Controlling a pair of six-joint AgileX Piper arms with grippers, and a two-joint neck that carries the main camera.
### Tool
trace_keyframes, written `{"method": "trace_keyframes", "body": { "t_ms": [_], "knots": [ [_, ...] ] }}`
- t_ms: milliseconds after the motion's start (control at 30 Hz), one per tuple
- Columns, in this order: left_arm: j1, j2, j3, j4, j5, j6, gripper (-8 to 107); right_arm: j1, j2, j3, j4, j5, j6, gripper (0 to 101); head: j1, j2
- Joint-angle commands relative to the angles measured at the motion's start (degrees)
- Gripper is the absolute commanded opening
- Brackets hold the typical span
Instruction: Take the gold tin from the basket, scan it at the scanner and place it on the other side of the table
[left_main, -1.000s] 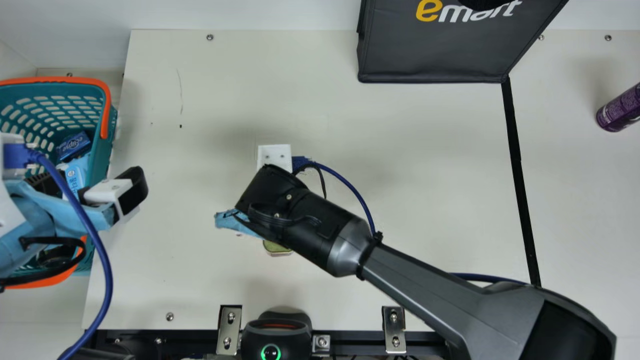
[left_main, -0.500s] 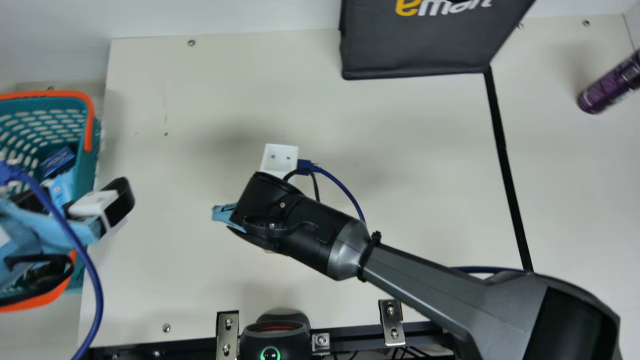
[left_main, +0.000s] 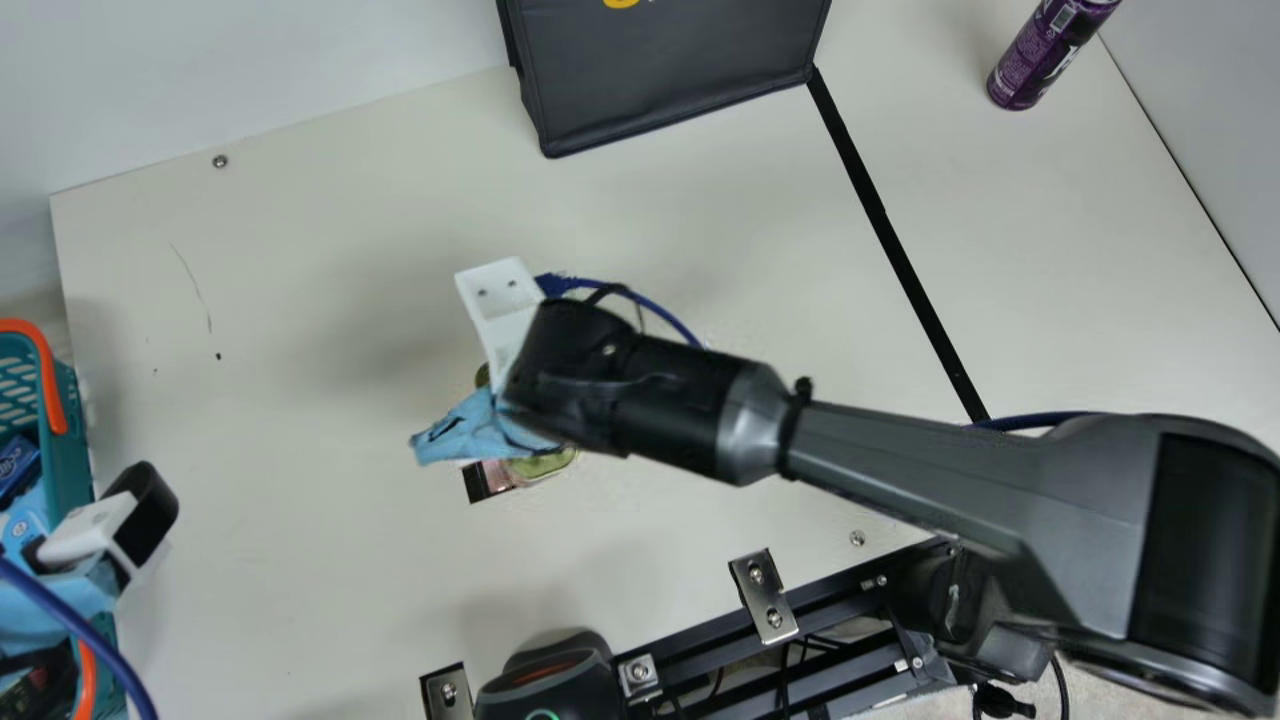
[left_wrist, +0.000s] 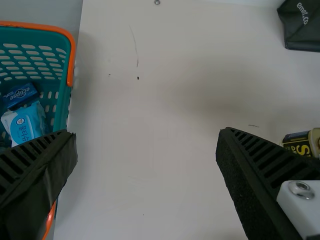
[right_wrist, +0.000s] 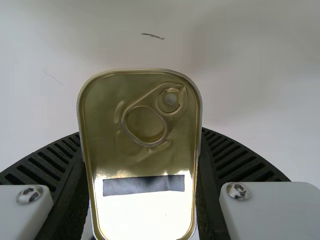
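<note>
As the right gripper (right_wrist: 141, 132) pinches the gold pull-tab tin (right_wrist: 145, 160) above the table (left_main: 300, 540) and the left gripper (left_wrist: 145, 134) gapes empty, carrying the tin level past the black strip (left_main: 890, 240) before lowering gently seems best.

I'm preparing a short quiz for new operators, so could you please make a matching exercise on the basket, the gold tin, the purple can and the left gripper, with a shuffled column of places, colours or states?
Column one
1. Gold tin
2. Purple can
3. Basket
4. Left gripper

Column two
A. Jaws apart, with nothing between them
B. Teal, with orange on it
C. Between the jaws of the right gripper
D. Across the black strip from the basket

Right pairs: 1-C, 2-D, 3-B, 4-A
</note>
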Motion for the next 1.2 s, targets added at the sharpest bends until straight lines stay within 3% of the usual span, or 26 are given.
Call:
{"method": "trace_keyframes", "body": {
  "t_ms": [0,233,500,867,1167],
  "knots": [
    [0.00,0.00,0.00,0.00,0.00,0.00,90,-3.04,-2.47,3.25,2.10,-1.91,-12.33,0,-1.66,-0.13],
    [0.00,0.00,0.00,0.00,0.00,0.00,90,-12.50,-8.91,9.92,8.67,-3.94,-31.64,0,-1.66,-0.13],
    [0.00,0.00,0.00,0.00,0.00,0.00,90,-27.16,-14.45,14.49,15.31,-2.28,-50.94,0,-1.66,-0.13],
    [0.00,0.00,0.00,0.00,0.00,0.00,90,-49.76,-15.40,15.64,21.38,1.42,-71.82,0,-1.66,-0.13],
    [0.00,0.00,0.00,0.00,0.00,0.00,90,-63.17,-12.04,14.61,21.38,1.36,-81.59,0,-1.66,-0.13]
  ]
}}
